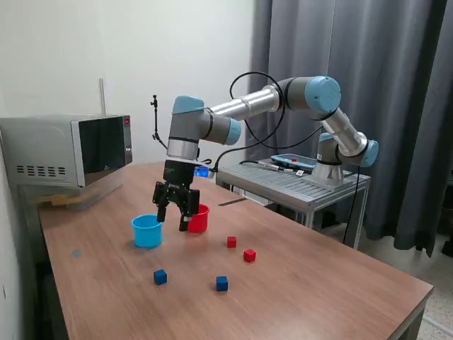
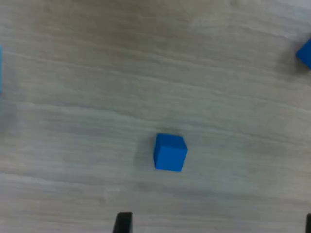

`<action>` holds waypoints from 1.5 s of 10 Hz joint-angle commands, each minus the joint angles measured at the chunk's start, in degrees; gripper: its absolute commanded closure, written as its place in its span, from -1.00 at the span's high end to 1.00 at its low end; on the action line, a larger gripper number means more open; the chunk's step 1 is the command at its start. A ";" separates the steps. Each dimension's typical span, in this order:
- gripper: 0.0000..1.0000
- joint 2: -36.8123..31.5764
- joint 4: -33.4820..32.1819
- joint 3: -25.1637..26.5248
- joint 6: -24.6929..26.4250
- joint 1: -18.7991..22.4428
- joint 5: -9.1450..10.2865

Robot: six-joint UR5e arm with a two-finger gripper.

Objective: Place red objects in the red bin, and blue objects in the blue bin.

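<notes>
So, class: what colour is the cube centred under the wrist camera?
Blue cube, clearest in the wrist view.

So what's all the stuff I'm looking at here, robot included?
small solid red cubes: two, red, on the table at the exterior view's right of the cups.
small dark blue cubes: two, dark blue, on the near part of the table.
round red plastic cup: one, red, partly behind the end effector.
round light blue plastic cup: one, cyan, beside the red cup.
wooden table: one, brown.
microwave oven: one, grey, table's far corner.
metal cart: one, grey, behind the table.
curtain: dark grey, background.
robot arm: one, silver and blue.
end effector: one, black, open, above the table by the cups.
</notes>
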 commanded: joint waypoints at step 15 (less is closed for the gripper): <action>1.00 10.16 -1.69 -6.25 0.64 0.11 1.91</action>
